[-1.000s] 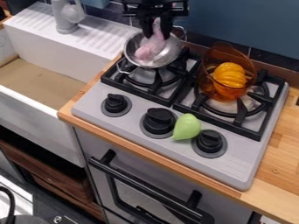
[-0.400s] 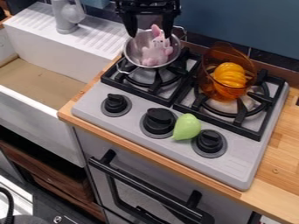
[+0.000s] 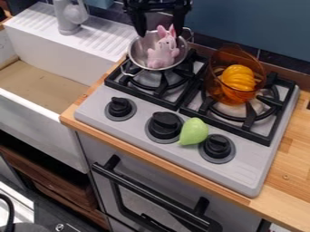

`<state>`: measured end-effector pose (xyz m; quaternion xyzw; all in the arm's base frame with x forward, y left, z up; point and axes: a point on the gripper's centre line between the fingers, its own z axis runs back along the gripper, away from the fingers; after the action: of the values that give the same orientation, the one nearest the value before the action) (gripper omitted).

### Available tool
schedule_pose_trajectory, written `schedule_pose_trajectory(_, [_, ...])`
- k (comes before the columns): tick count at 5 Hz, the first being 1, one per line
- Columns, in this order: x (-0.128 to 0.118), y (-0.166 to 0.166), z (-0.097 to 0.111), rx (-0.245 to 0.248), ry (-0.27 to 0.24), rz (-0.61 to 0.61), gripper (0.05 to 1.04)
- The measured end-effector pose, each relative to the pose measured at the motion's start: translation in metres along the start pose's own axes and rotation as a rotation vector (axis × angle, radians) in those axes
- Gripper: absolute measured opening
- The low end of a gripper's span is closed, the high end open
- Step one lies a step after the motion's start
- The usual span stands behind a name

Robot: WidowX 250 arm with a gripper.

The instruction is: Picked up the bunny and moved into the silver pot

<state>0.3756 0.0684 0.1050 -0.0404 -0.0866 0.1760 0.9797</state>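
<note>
1. Since the earliest frame, the claw (image 3: 160, 34) has let go and spread wide, and the pink bunny (image 3: 162, 53) has gone from dangling tilted to sitting ears up; since the last one, I see the claw a little farther right in view.
2. Set into the wooden tabletop (image 3: 292, 154), the stove (image 3: 242, 170) carries both pots on its black grates.
3. Overhead, my claw is open and holds nothing, one finger at either side above the bunny's ears.
4. On the right burner, the amber pot (image 3: 218, 63) has a ribbed orange thing (image 3: 238, 78) inside.
5. On the rear left burner, the silver pot (image 3: 141, 50) holds the bunny, its ears up by the rim. The placing looks done to me; I'd lift straight up, clear of ears and rim.
6. I judge the bunny light, soft plush: it should squash, not slip or break. If I had to regrip, I'd pinch the head or upper body from above.
7. Near the front knobs lies a pale green thing (image 3: 194, 131), nothing I need.
8. Those ears look floppy; taken alone, they'd likely let the body swing.
</note>
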Motion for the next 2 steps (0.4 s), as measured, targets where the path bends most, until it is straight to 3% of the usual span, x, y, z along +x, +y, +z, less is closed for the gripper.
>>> schedule_pose_trajectory(1, [-0.004, -0.008, 0.027, -0.036, -0.036, -0.023, 0.995])
schedule_pose_trajectory(2, [-0.017, -0.02, 0.042, -0.055, -0.039, -0.054, 0.995])
